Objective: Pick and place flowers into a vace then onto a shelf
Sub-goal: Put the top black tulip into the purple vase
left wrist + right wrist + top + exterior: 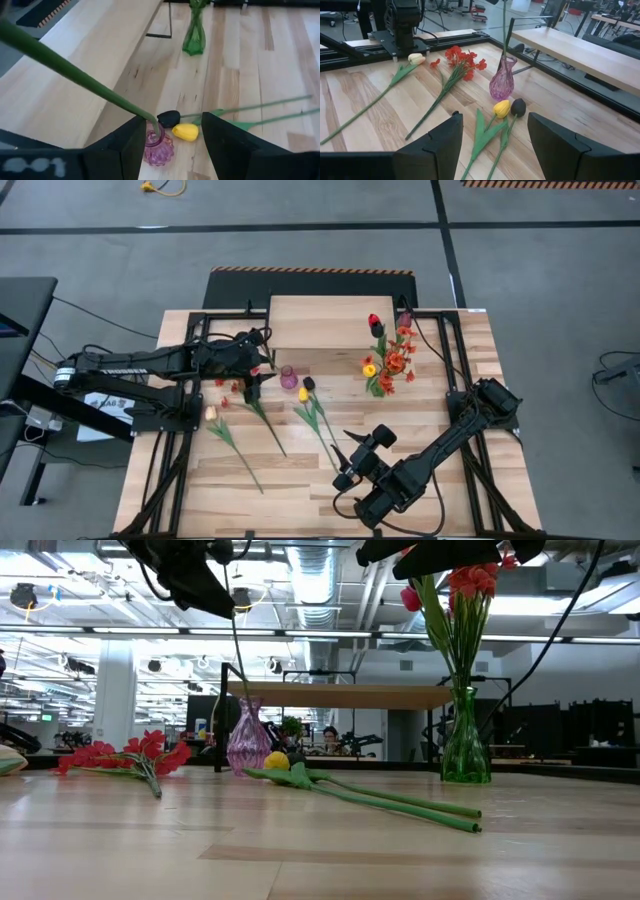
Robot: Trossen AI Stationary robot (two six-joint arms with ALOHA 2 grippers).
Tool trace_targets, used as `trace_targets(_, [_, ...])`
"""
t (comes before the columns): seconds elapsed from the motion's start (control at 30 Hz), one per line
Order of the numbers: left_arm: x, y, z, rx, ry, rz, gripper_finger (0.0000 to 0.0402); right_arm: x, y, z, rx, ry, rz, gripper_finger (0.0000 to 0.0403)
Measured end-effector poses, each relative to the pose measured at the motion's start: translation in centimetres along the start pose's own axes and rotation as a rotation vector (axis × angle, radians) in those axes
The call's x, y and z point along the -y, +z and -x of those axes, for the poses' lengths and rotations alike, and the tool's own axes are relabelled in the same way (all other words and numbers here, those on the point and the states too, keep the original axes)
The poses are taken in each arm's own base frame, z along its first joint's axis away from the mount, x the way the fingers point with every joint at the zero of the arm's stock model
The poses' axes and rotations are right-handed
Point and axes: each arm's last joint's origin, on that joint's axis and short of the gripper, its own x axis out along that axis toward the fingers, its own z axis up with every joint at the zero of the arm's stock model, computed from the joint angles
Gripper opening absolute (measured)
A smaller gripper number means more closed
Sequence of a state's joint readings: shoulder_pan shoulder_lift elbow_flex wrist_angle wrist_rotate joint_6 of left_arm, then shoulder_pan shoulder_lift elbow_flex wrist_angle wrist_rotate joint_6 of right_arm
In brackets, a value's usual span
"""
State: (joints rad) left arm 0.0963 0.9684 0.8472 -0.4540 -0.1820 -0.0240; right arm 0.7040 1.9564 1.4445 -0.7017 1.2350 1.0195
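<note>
A green stem (pixel 75 75) is standing in the pink vase (pixel 159 148) beside the shelf (pixel 320 323) with the left hand (pixel 170 145) part open above it, while the green vase (pixel 465 740) near the worktop's right edge is holding red and yellow flowers (pixel 388 352), and the right hand (pixel 492 145) is hovering part open over the front edge.

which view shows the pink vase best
The right wrist view: the pink vase stands whole and unblocked, a stem in its neck. The low view shows its side, the left wrist view its mouth, the high view a small spot.
</note>
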Motion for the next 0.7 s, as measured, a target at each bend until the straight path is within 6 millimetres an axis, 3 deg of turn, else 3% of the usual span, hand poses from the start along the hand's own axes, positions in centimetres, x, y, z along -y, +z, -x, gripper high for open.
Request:
trace_targets(0.4, [0.1,0.9,1.4,-0.056,-0.117,-0.097,0.0181,0.0,0.0,0.0,0.000,0.000,0.000,0.0217])
trace_targets(0.7, [-0.7,0.9,0.3,-0.086,-0.081,-0.102,0.0181,0.0,0.0,0.0,0.000,0.000,0.000,0.0217])
